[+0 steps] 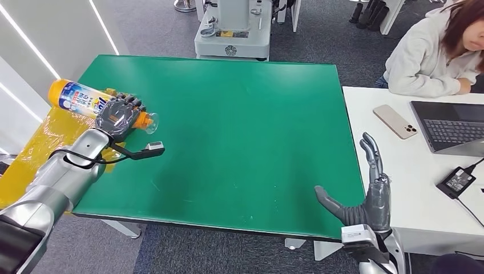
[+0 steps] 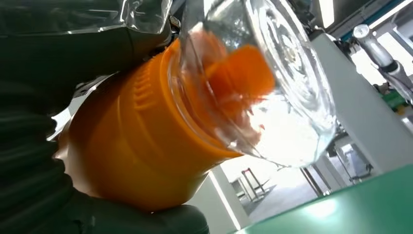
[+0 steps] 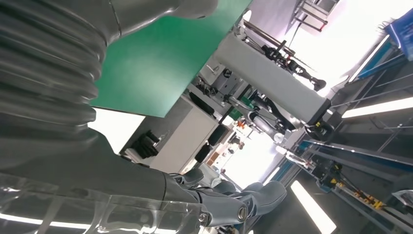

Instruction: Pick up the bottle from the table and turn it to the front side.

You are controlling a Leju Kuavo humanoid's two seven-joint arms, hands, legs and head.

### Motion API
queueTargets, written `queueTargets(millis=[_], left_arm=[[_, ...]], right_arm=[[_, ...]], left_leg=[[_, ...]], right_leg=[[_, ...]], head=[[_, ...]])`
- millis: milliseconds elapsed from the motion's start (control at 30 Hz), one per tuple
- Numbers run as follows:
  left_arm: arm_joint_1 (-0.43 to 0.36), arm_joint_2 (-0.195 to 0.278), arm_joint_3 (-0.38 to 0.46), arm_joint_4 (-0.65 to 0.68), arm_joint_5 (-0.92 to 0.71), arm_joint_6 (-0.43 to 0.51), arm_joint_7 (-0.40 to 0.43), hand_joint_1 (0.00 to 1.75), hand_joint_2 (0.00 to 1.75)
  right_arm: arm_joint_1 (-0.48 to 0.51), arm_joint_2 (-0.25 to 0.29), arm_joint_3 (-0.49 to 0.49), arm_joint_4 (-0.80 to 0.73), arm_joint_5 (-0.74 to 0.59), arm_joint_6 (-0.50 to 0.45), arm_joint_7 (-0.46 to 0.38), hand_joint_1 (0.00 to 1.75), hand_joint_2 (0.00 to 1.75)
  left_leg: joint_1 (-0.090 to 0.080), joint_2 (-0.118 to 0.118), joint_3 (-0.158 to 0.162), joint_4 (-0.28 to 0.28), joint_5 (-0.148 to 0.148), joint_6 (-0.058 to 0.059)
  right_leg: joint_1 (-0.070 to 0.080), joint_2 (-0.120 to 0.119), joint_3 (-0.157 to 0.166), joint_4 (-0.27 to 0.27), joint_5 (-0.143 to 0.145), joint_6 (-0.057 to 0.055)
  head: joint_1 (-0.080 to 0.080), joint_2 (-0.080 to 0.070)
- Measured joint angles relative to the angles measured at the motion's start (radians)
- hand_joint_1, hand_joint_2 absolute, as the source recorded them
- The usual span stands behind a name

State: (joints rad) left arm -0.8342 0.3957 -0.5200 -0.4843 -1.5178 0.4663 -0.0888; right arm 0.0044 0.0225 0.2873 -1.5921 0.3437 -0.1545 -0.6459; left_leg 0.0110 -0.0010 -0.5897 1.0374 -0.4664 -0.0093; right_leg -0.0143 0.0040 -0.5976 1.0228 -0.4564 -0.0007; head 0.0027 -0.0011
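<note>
Sideways, the left robot hand [image 1: 119, 118] grips the orange bottle [image 1: 85, 100] near its clear cap.

My desk [image 1: 240, 131] has a green top w/ faint scuffs near the front edge. A box wrapped in yellow tape sticks out past its left side. Butted against the right edge is a white desk [image 1: 394, 165], carrying a phone [image 1: 395, 121] face down, a laptop [image 1: 451, 127] at the far right, and a small black adapter [image 1: 456, 181] w/ cable near the laptop.
</note>
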Motion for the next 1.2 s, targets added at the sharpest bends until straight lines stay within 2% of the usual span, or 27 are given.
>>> queueTargets(millis=[533,767,933,1200], left_arm=[[-0.006,-0.023,0.088,0.079,0.078,-0.111,-0.038,1.75,1.75],[-0.008,-0.059,0.105,0.094,0.08,-0.176,-0.057,1.75,1.75],[0.017,-0.085,0.107,0.1,0.078,-0.187,-0.05,1.75,1.75],[0.073,-0.102,0.109,0.104,0.077,-0.193,-0.046,1.75,1.75]], right_arm=[[-0.004,0.0,0.007,0.009,-0.007,-0.008,0.002,0.0,1.75],[0.004,0.0,0.007,-0.009,0.013,-0.021,0.031,0.0,1.75],[0.02,0.002,0.006,-0.039,0.033,-0.002,0.055,0.0,1.75],[0.046,0.006,0.003,-0.067,0.052,0.012,0.057,0.0,1.75]], left_leg=[[0.0,0.0,0.0,0.0,0.0,0.0],[0.0,0.0,0.0,0.0,0.0,0.0],[0.0,0.0,0.0,0.0,0.0,0.0],[0.0,0.0,0.0,0.0,0.0,0.0]], right_leg=[[0.0,0.0,0.0,0.0,0.0,0.0],[0.0,0.0,0.0,0.0,0.0,0.0],[0.0,0.0,0.0,0.0,0.0,0.0],[0.0,0.0,0.0,0.0,0.0,0.0]], head=[[0.0,0.0],[0.0,0.0],[0.0,0.0],[0.0,0.0]])
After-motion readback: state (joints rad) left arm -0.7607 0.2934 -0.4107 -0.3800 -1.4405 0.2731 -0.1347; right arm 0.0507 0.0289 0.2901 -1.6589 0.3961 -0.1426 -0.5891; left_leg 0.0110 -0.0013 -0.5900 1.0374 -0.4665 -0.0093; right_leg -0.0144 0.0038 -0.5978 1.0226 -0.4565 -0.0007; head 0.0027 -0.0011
